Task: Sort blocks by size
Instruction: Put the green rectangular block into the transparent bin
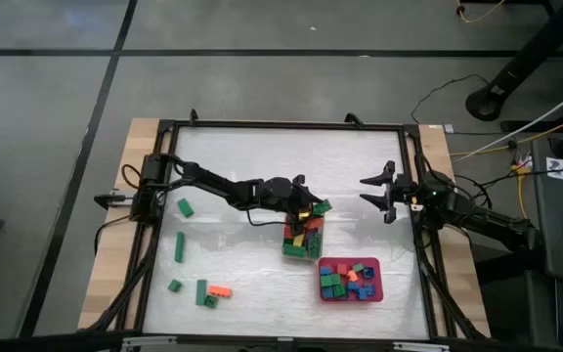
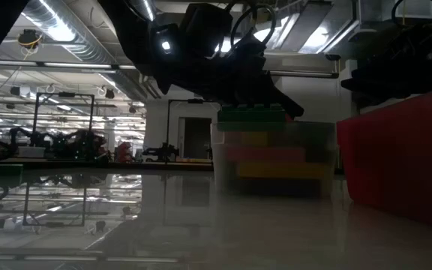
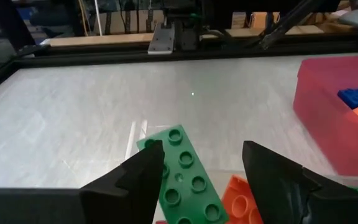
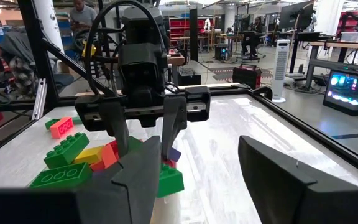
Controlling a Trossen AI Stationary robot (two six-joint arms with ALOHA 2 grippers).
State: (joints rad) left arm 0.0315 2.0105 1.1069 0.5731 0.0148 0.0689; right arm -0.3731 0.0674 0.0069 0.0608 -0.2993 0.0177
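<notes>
A clear tub in mid-table holds stacked long blocks, green, red, yellow and orange. On top of that pile lies a long green block, also seen from table height as the green block. My left gripper hangs over the tub, open, a finger on either side of this block. The left gripper points toward the table's right edge and slightly down. My right gripper waits open at the right edge, holding nothing. Loose green blocks and an orange one lie on the table's left part. My left gripper stands open around the long green block. One finger is right beside the block's long side, and I cannot tell whether it touches. The other finger is clearly apart. The block rests on the pile, studs up.
A red tray with several small blocks stands near the front right, beside the tub. A black frame runs round the white table top. There is bare table at the far side and between the tub and the loose blocks.
</notes>
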